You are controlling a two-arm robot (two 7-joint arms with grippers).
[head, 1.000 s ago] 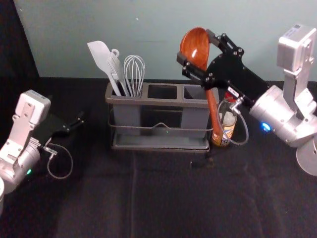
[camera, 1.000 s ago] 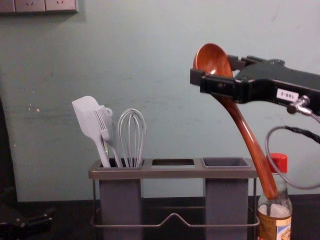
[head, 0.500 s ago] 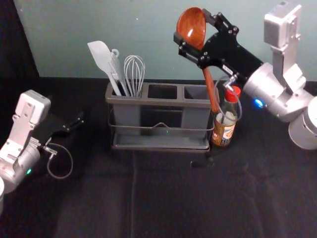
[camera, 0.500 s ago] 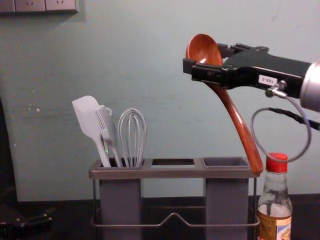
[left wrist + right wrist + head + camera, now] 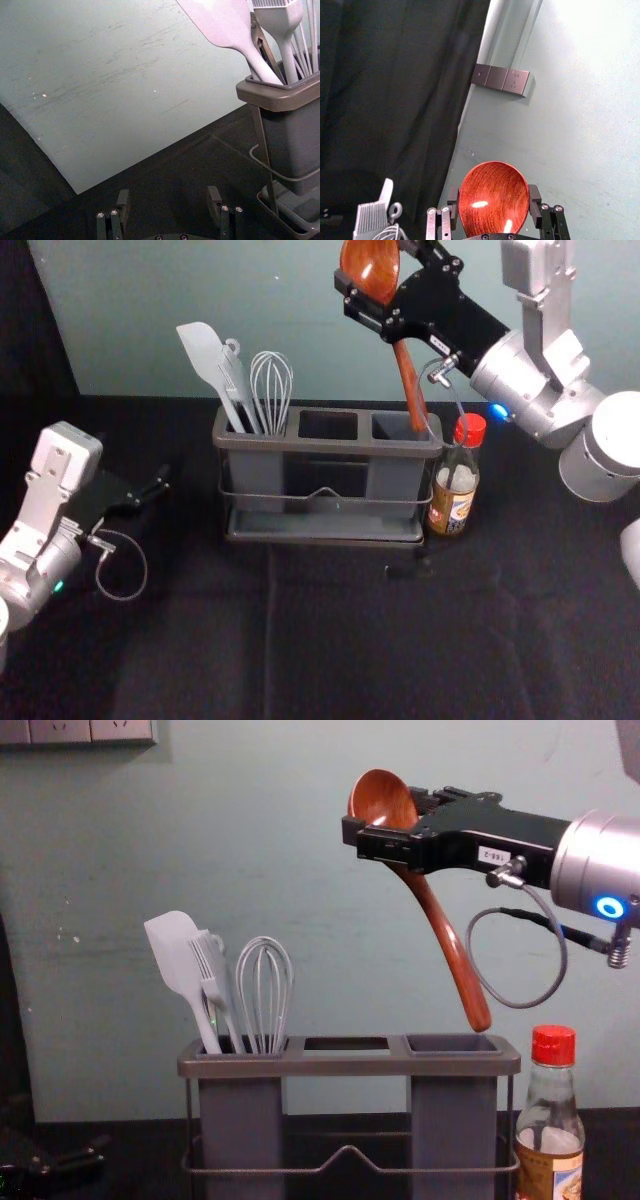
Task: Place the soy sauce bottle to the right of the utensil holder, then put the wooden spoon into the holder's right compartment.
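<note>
High above the holder's right end, my right gripper [image 5: 378, 298] is shut on the wooden spoon [image 5: 406, 375], bowl up and handle slanting down. In the chest view the handle tip of the spoon [image 5: 462, 975] hangs just above the right compartment [image 5: 452, 1044]. The right wrist view has the spoon's bowl [image 5: 494, 200] between the fingers of my right gripper [image 5: 494, 205]. The soy sauce bottle [image 5: 459, 480] stands upright beside the right side of the utensil holder [image 5: 330, 447]. My left gripper [image 5: 160, 486] is parked at the left, open in the left wrist view [image 5: 169, 200].
A white spatula [image 5: 180, 960], a brush [image 5: 212, 980] and a whisk [image 5: 265, 995] stand in the holder's left compartment. The wall [image 5: 300, 840] rises behind the table. A wire rail [image 5: 347, 1152] runs along the holder's front.
My right gripper has risen and moved left with the spoon. The spoon's handle tip has gone from in front of the bottle to above the right compartment. The left arm has stayed still.
</note>
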